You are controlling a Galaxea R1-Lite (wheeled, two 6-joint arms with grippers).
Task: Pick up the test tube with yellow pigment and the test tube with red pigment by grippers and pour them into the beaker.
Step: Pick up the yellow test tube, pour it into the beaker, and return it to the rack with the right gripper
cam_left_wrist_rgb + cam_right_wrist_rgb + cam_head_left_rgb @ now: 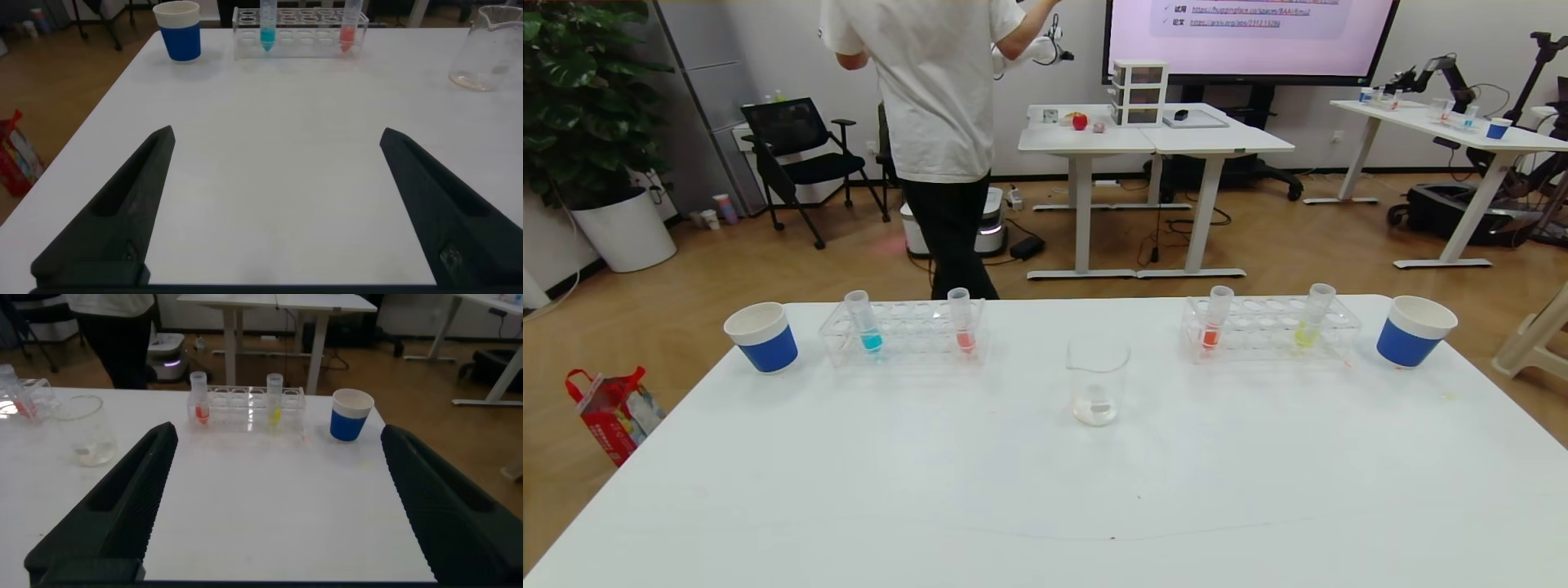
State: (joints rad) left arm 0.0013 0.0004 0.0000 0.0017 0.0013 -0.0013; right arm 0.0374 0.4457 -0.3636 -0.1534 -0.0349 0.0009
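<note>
head view: beaker [1098, 392] mid-table, well apart from racks [1270, 328]

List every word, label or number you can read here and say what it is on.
Wall screen: two underlined link lines, too small to read for certain.
Red bag on the floor: print too blurred to read.
Beaker, test tubes, racks, paper cups: no readable markings.
</note>
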